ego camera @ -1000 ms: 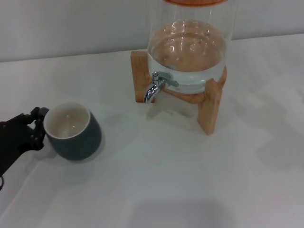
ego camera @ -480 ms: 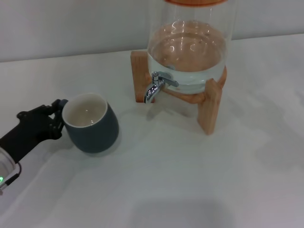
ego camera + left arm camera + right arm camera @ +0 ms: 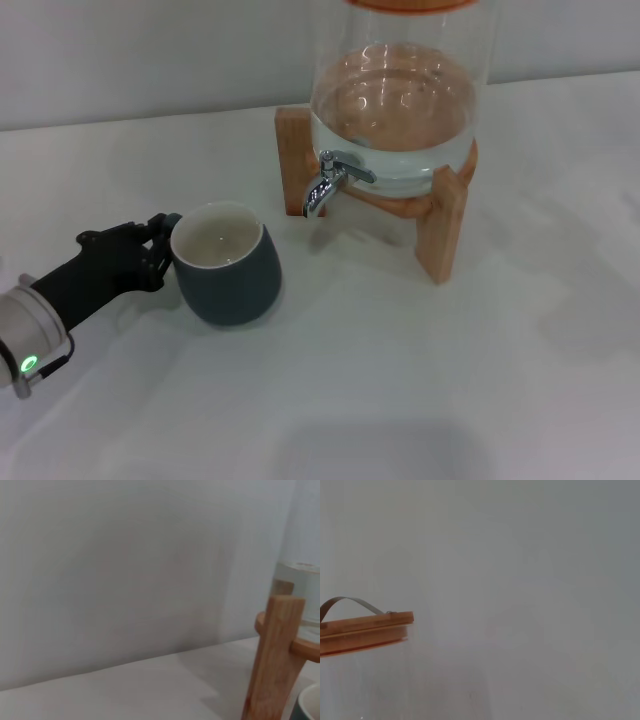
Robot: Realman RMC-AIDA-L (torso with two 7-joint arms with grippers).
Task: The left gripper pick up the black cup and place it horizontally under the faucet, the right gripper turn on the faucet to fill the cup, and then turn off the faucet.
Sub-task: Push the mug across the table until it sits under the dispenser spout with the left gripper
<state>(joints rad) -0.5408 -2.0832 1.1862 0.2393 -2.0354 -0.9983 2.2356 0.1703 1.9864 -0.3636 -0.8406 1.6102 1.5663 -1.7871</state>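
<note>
One black cup [image 3: 228, 265] sits gripped by the left gripper [image 3: 158, 247] at its handle side.

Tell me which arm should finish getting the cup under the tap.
Left. Its claw is at the black cup, on the handle side, just short of the faucet. The right claw is out of the head view.

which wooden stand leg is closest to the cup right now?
The front-left leg, just behind the faucet. The black cup, held at its handle side by the left gripper, sits nearer to it than to the front-right leg.
</note>
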